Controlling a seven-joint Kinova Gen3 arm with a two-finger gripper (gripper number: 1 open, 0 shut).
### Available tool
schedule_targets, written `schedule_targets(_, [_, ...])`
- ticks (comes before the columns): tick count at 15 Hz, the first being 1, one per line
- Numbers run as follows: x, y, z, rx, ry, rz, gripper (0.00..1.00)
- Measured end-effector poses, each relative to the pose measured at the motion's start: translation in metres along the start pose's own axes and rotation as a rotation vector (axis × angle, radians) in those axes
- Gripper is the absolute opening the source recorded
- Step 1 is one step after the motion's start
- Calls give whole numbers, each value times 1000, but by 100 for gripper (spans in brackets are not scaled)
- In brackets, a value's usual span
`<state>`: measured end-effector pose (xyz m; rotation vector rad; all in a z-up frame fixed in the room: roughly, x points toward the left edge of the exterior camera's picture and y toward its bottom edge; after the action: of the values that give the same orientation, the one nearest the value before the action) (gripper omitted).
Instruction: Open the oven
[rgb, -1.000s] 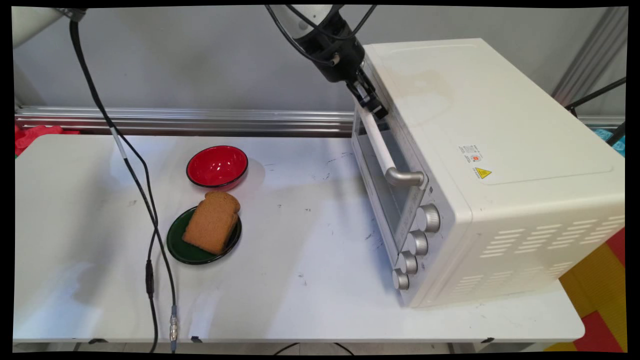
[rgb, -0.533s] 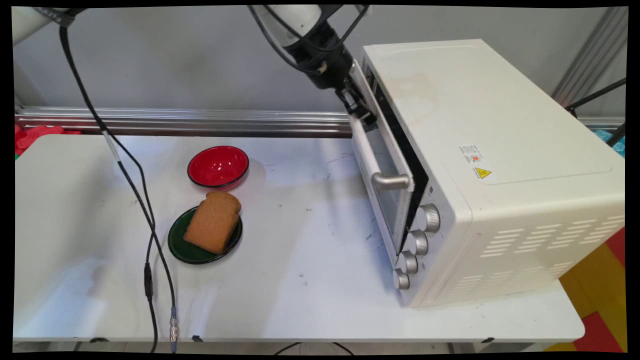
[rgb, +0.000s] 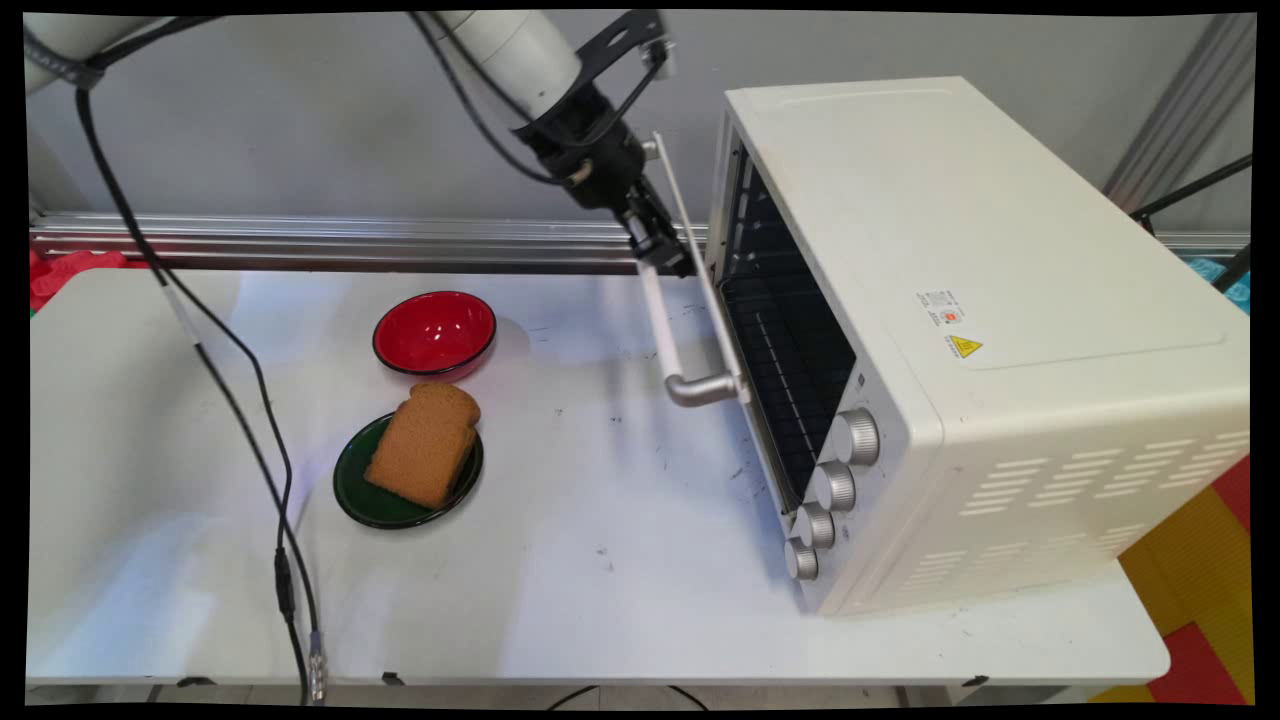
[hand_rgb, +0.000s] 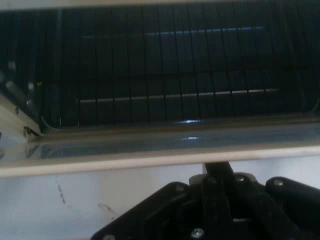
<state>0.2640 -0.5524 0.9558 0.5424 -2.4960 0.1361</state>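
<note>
Gripper (rgb: 662, 246) fingers closed on door handle (rgb: 665, 325) at its far end, toaster oven (rgb: 960, 330) door approx. half open; handle stiff, prob. slippery metal.

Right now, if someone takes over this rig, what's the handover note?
End effector: shut on the door handle, at its far end.
Oven: on the right side of the table. Oven door is partway open, not fully down; wire rack is visible inside.
Bread slice: lies on the green plate, left of the oven.
Red bowl: just behind the plate, empty.
</note>
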Motion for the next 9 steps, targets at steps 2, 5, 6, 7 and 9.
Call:
schedule_targets(2, [-15,-1,-2,-6,12,17,0])
schedule_targets(5, [-33,-3,-2,-20,23,40,0])
schedule_targets(6, [-38,-5,1,-28,26,50,0])
schedule_targets(7, [-46,-5,1,-35,28,57,0])
schedule_targets(9, [-59,-3,4,-49,29,68,0])
